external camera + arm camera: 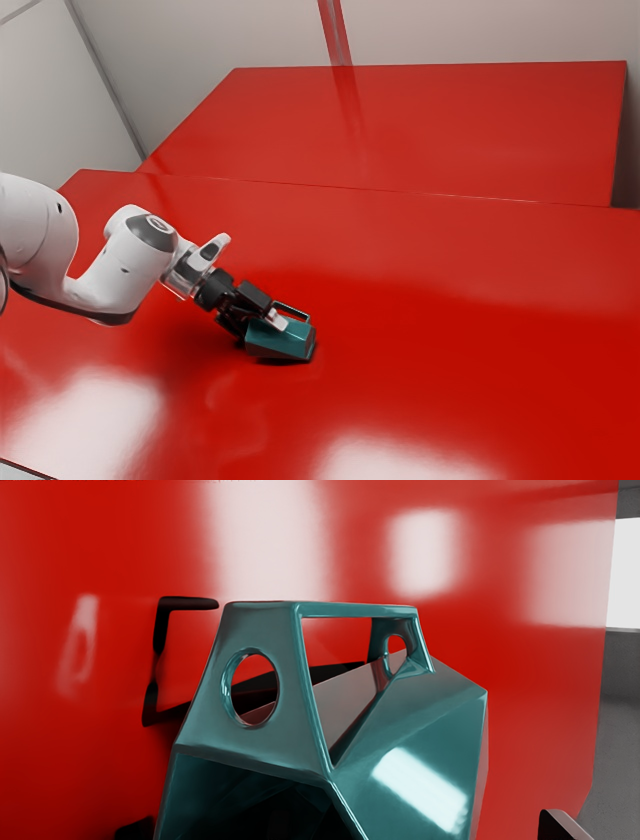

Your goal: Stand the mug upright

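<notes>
Well, mug (285, 342) is lying on its side on counter (450, 330), mouth facing hand (347, 826). Hand is standing wide at mouth end, gripping nothing. Approach is looking nearly finished; grasping, righting, releasing are remaining.

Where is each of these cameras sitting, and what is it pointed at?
Exterior view: beside the arm, raised, looking down across the red table; the white arm comes in from the exterior view's left, its black pincer at the teal mug.
Wrist view: on the arm's hand, looking at the mug up close, with fingertips at the bottom edge.
Both share the mug, pincer and table.
</notes>
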Controlling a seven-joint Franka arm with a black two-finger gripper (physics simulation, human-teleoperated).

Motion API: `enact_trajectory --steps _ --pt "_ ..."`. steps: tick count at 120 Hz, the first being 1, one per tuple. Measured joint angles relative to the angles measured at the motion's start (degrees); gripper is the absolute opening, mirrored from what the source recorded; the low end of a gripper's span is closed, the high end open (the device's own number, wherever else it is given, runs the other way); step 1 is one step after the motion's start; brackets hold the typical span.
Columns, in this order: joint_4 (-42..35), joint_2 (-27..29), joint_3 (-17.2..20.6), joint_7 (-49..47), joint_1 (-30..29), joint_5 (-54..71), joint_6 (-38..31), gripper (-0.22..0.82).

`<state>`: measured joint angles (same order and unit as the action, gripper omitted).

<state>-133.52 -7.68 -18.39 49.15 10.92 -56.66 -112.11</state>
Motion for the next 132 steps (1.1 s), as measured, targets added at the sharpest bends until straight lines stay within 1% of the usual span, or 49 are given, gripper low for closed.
enact_trajectory --steps 20,75,85,105,132 --pt "-0.01 -0.01 0.05 0.34 0.06 -0.45 -0.06 0.32" --pt "-0.39 -0.16 0.16 1.03 0.19 -1.76 -0.02 -0.05" --pt "-0.42 -0.11 0.27 0.99 0.3 -1.79 -0.23 -0.08" --pt "-0.14 0.53 0.78 0.92 0.51 -1.88 -0.39 -0.11" --pt "0.66 3.72 1.77 0.87 0.4 -2.31 0.24 -0.14"
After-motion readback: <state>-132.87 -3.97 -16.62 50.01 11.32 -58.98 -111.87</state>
